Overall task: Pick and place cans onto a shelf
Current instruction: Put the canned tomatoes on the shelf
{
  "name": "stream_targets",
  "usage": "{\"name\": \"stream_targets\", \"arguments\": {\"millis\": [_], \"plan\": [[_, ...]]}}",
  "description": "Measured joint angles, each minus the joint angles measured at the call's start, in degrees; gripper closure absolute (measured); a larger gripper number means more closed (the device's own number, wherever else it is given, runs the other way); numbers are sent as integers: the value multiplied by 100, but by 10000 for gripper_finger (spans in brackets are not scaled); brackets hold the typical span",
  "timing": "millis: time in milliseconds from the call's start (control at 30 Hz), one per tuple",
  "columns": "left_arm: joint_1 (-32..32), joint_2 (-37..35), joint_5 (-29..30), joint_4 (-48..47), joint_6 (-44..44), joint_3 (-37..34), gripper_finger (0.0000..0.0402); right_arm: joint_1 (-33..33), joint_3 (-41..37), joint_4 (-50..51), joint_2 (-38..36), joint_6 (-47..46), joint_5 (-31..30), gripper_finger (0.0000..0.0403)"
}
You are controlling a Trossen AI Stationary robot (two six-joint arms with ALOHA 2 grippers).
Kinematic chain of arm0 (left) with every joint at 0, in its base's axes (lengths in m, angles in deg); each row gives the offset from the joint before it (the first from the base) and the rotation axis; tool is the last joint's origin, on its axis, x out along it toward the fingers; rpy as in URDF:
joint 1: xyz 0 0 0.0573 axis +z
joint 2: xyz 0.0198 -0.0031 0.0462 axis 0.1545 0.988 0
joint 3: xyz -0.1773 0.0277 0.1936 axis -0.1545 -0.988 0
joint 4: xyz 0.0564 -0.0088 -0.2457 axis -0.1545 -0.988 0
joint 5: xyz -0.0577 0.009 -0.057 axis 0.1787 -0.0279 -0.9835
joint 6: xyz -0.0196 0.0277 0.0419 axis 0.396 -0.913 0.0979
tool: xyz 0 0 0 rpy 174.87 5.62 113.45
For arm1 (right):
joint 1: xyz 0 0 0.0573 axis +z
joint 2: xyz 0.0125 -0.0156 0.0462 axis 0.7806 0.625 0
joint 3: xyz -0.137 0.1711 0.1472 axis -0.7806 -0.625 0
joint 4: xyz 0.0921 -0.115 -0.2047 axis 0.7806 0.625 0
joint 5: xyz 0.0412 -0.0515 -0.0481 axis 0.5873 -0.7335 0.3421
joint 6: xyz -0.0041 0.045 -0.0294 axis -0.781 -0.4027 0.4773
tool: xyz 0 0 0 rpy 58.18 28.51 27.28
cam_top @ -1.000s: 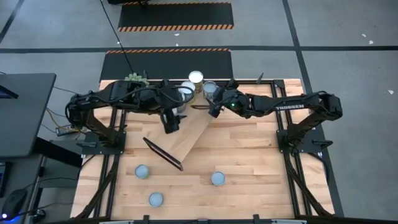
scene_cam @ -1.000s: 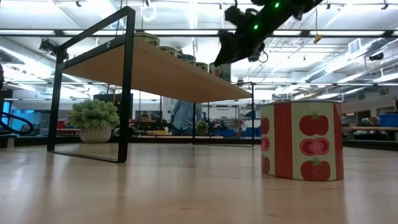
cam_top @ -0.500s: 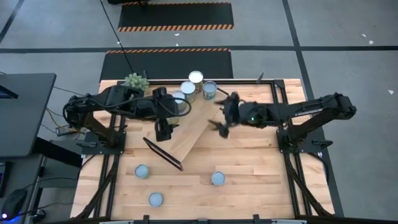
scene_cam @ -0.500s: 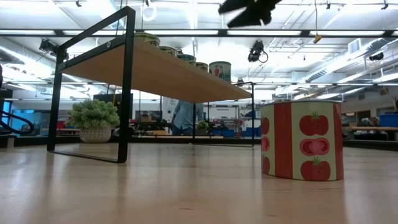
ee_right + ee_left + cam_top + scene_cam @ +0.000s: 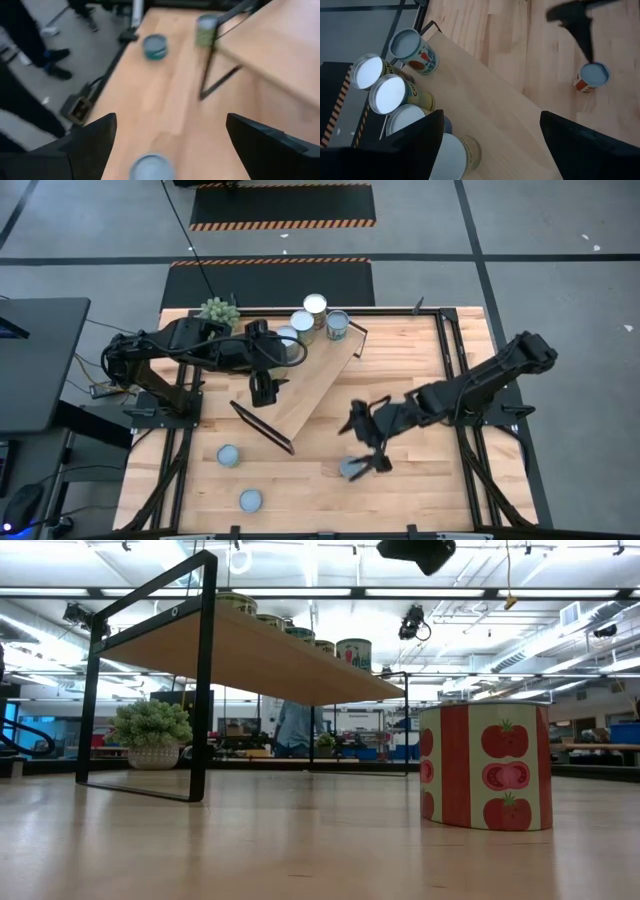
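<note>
The shelf, a light-wood board on black frame ends, stands askew on the table. Several cans stand upright on its far end. Three more cans stand on the tabletop: one near the middle front, two at the front left. My right gripper hangs open above the middle-front can, touching nothing. My left gripper stays open over the shelf board, short of the cans.
A spiky green plant sits at the far left corner. In the low view the tomato-printed can stands close by on the right. People's legs show beyond the table's edge.
My right gripper has swung away from the cans at the shelf's far end toward the table's near edge, turning as it went. It now hangs over the middle-front can, still open. The cans on the shelf have stayed put.
</note>
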Motion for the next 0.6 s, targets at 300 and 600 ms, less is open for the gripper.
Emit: {"name": "stream_targets", "arguments": {"millis": [300,600], "plan": [[0,0,4,0,151,0,68,504,-231,-444,655,-400,175,18],[0,0,2,-11,221,0,68,865,-1532,-2272,644,-478,-693,18]]}}
